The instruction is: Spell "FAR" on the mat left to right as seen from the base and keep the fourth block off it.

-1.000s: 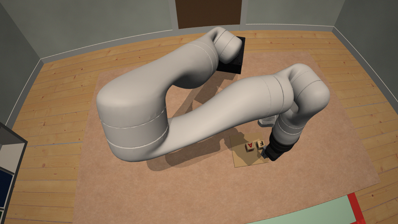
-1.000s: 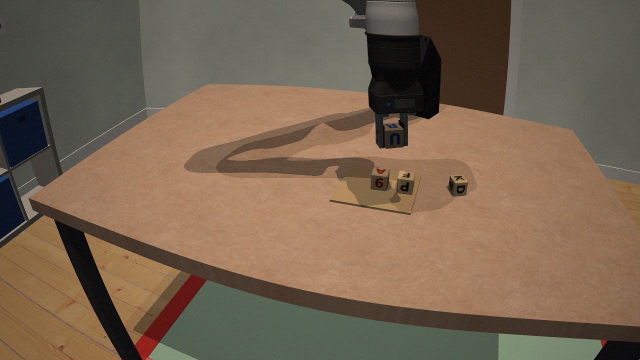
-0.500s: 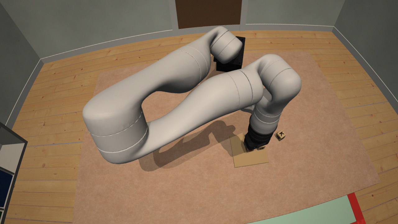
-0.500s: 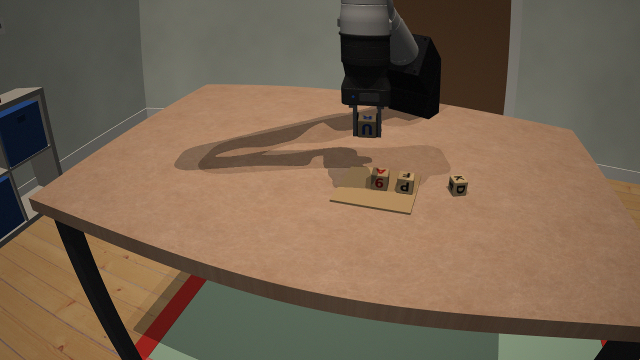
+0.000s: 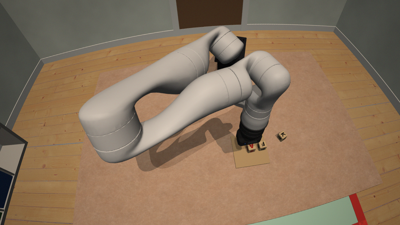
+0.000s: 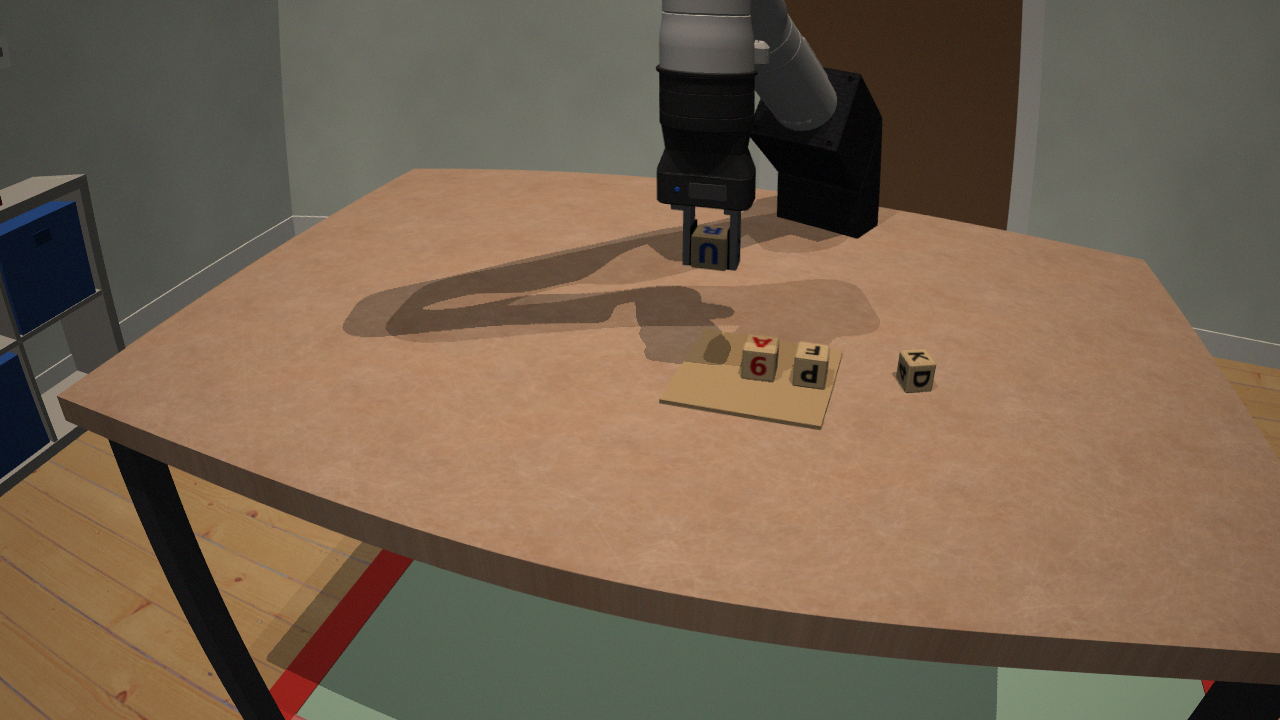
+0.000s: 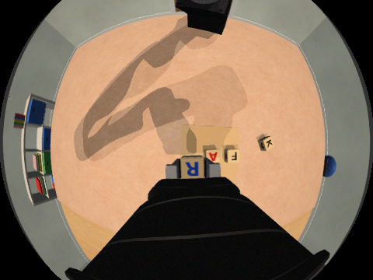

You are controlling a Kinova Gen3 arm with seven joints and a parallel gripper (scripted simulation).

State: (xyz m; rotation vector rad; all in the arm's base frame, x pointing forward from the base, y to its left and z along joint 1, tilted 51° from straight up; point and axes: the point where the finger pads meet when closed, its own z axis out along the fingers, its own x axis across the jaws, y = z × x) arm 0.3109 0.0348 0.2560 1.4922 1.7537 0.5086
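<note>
My gripper [image 6: 711, 255] is shut on the R block [image 6: 709, 246], which has a blue R on top and a blue U on its side; it also shows in the wrist view [image 7: 191, 167]. I hold it well above the table, over the near-base end of the tan mat [image 6: 750, 386]. The A block [image 6: 759, 357] with a red A and the F block [image 6: 810, 363] with a black F stand side by side on the mat. They also show in the top view, the A block [image 5: 251, 147] and the F block [image 5: 262, 145]. The K block [image 6: 915, 369] lies on the table off the mat.
The robot's black base [image 6: 827, 161] stands at the far side of the table. The arm's links [image 5: 178, 92] arch high over the table's middle. A shelf with blue bins [image 6: 40, 268] stands left of the table.
</note>
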